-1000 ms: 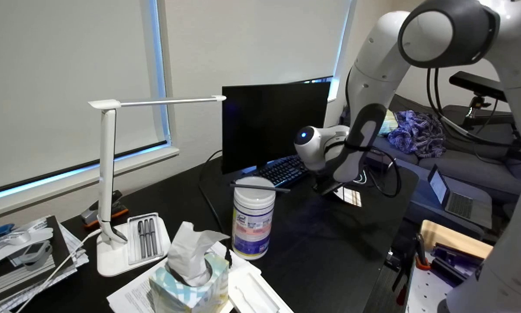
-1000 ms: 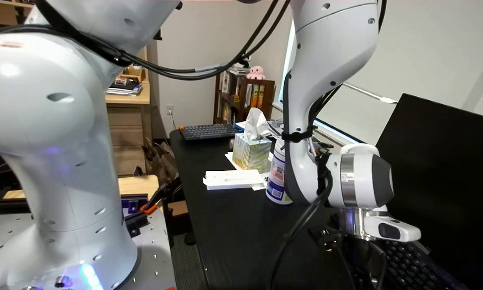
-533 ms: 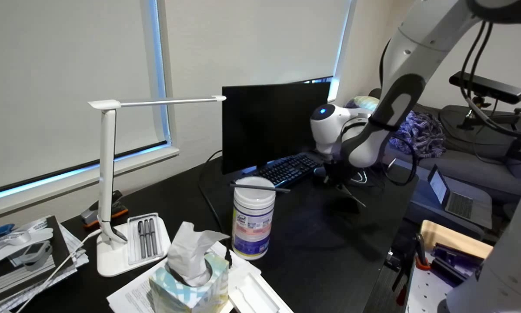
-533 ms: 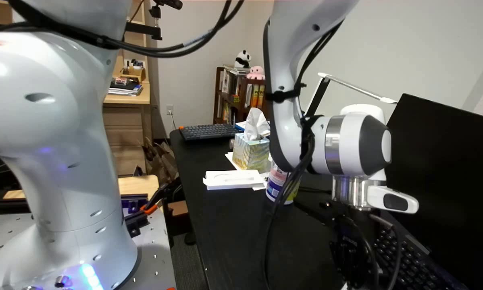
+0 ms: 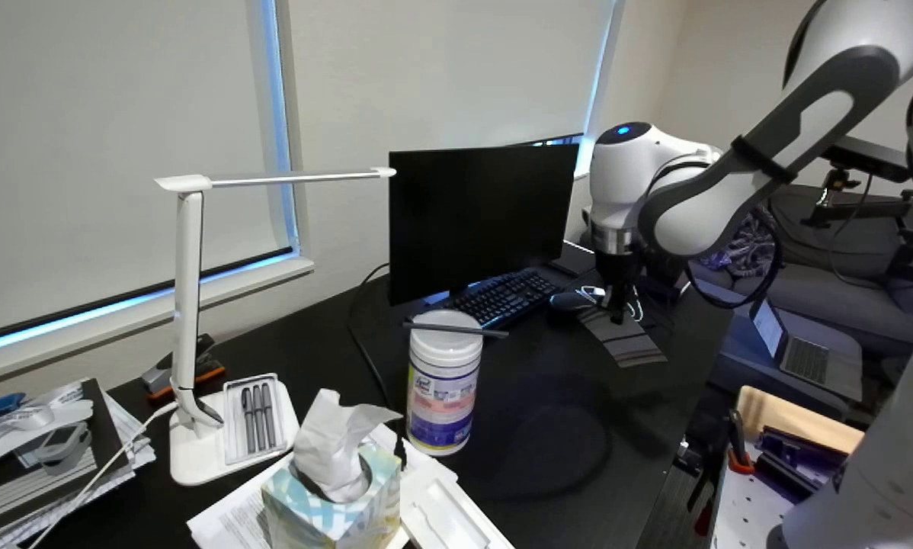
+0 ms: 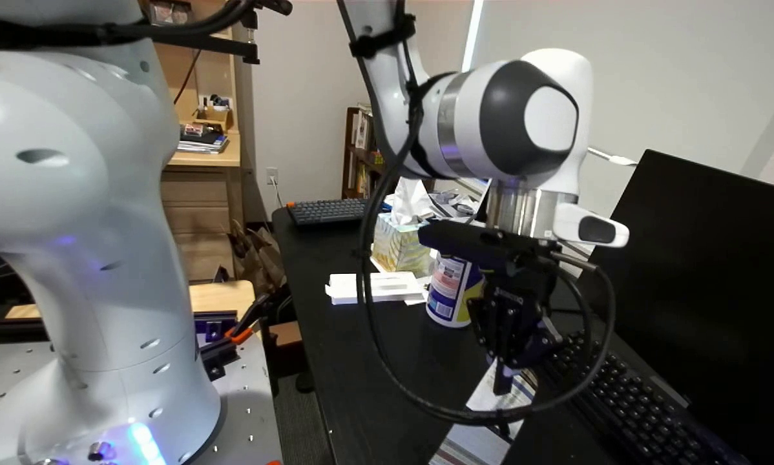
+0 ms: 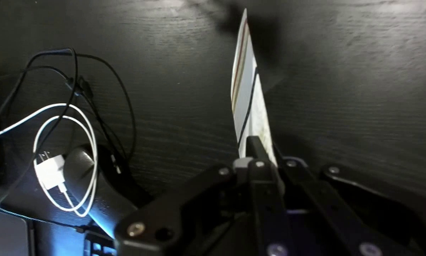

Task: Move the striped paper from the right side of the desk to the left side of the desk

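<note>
The striped paper [image 5: 630, 345] hangs from my gripper [image 5: 616, 311], beyond the keyboard and beside the mouse in an exterior view. It also shows below the gripper [image 6: 504, 387] in an exterior view, where the striped paper [image 6: 481, 442] is partly covered by a finger and a cable. In the wrist view my gripper [image 7: 266, 151] is shut on the striped paper [image 7: 242, 89], which is seen nearly edge-on and slightly bent. Its shadow lies apart from it on the black desk [image 7: 177, 81], so it looks raised. The desk [image 5: 533, 412] shows in both exterior views.
A dark monitor [image 5: 487, 221] and keyboard [image 5: 506, 297] stand along the wall. A mouse [image 5: 571, 302] and charger cable [image 7: 53, 172] lie near the gripper. A white canister [image 5: 445, 381], tissue box [image 5: 334, 488], white box [image 5: 456, 515] and lamp [image 5: 190, 305] stand on the desk.
The arm has moved right and away from the canister in an exterior view, and the wrist has turned more upright. The striped paper moved with the gripper and turned its striped face to view.
</note>
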`<state>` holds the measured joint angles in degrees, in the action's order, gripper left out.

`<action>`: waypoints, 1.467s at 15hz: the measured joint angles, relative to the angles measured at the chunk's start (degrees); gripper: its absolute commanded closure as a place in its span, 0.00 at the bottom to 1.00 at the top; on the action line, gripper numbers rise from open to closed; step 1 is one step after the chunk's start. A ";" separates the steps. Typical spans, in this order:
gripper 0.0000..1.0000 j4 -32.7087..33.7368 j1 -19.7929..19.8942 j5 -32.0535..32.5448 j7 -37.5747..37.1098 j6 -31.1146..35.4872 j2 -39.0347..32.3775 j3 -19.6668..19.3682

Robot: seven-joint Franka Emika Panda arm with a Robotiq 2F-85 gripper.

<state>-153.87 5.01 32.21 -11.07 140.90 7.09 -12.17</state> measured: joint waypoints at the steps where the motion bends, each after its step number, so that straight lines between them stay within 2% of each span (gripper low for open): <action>1: 1.00 -1.15 -1.22 -3.24 4.21 -2.03 3.03 -0.02; 3: 0.99 -1.26 -3.91 -10.47 11.60 -7.82 8.15 -0.34; 5: 0.99 -0.46 -3.77 -13.79 15.22 -11.12 11.29 0.53; 10: 1.00 -0.44 -2.76 -14.02 15.69 -11.13 11.66 1.29; 13: 1.00 0.77 -3.01 -14.68 18.28 -8.03 10.47 1.49; 17: 1.00 3.79 -5.25 -14.86 23.29 -5.50 9.09 5.51; 22: 1.00 4.39 -10.59 -14.83 26.35 -5.03 8.49 12.13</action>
<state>-149.48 -5.58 17.39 15.28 135.87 15.58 -0.04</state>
